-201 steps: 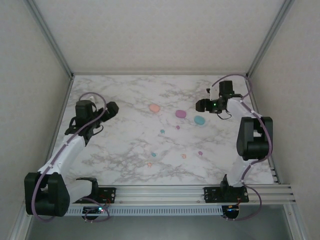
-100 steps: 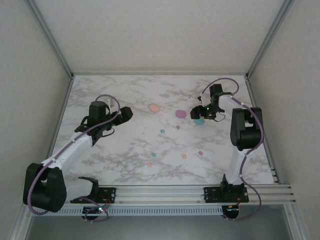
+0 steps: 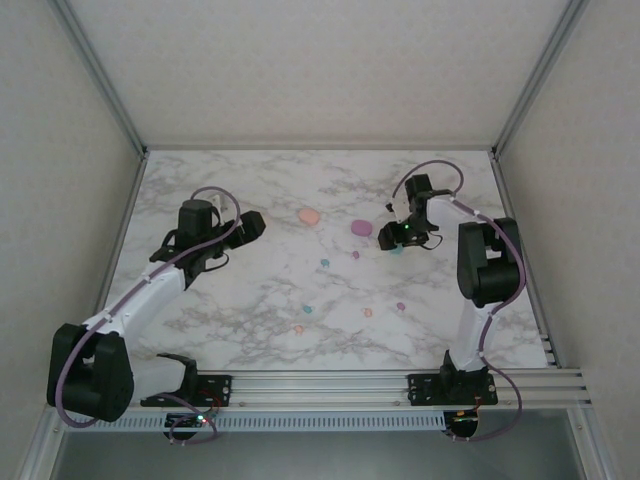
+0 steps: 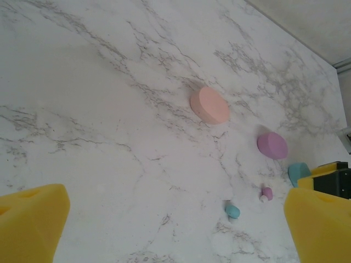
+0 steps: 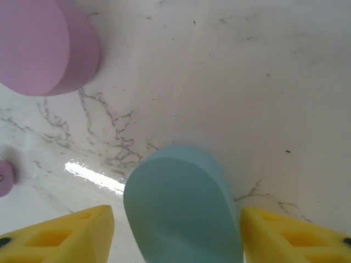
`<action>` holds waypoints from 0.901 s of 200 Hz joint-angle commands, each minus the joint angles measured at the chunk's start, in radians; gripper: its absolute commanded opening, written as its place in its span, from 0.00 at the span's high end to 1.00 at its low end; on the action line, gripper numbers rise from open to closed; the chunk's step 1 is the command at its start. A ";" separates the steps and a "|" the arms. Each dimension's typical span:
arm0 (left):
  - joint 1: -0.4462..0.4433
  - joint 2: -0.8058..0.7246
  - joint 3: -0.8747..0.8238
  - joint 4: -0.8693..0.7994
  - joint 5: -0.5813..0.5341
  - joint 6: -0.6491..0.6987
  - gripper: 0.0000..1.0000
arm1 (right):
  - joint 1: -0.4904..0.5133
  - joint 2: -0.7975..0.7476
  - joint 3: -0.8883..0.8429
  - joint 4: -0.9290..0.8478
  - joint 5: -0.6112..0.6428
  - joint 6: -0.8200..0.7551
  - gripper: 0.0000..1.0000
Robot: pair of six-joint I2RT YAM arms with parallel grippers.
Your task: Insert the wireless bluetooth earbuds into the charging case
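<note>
Right claw has slid left and come down over the teal case. The case sits between its yellow fingers with a thin gap on one side, so the claw is open. Left claw has moved toward the middle and is wide open, holding nothing. One purple bud lies on the table just left of the right claw. A teal bud lies near it. The other buds lie closer to the arm bases, well apart from both claws.

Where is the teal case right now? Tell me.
In the right wrist view the teal case sits on the table between the right gripper's fingers, with the purple case beyond it at upper left.
</note>
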 commanded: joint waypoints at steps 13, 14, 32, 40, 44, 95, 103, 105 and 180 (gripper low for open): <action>-0.012 0.004 0.036 -0.021 -0.013 0.018 0.00 | 0.037 -0.027 -0.027 0.035 0.128 -0.045 0.42; -0.012 0.003 0.036 -0.022 -0.013 0.019 0.00 | 0.039 -0.027 -0.028 0.037 0.130 -0.045 0.42; -0.011 -0.003 0.032 -0.028 -0.020 0.022 0.00 | 0.049 -0.023 -0.030 0.044 0.157 -0.057 0.43; -0.011 -0.003 0.034 -0.032 -0.023 0.024 0.00 | 0.055 -0.023 -0.030 0.045 0.169 -0.059 0.44; -0.011 -0.003 0.035 -0.035 -0.025 0.024 0.00 | 0.056 -0.024 -0.031 0.049 0.173 -0.063 0.44; -0.011 0.005 0.050 -0.038 -0.034 0.015 0.00 | 0.071 -0.034 -0.059 0.101 0.189 -0.109 0.53; -0.012 0.007 0.055 -0.040 -0.035 0.014 0.00 | 0.073 -0.040 -0.068 0.113 0.190 -0.117 0.55; -0.011 0.007 0.056 -0.040 -0.035 0.013 0.00 | 0.075 -0.043 -0.072 0.117 0.191 -0.120 0.56; -0.022 0.015 0.122 -0.005 0.122 -0.075 0.11 | 0.153 -0.469 -0.268 0.359 -0.048 -0.131 0.70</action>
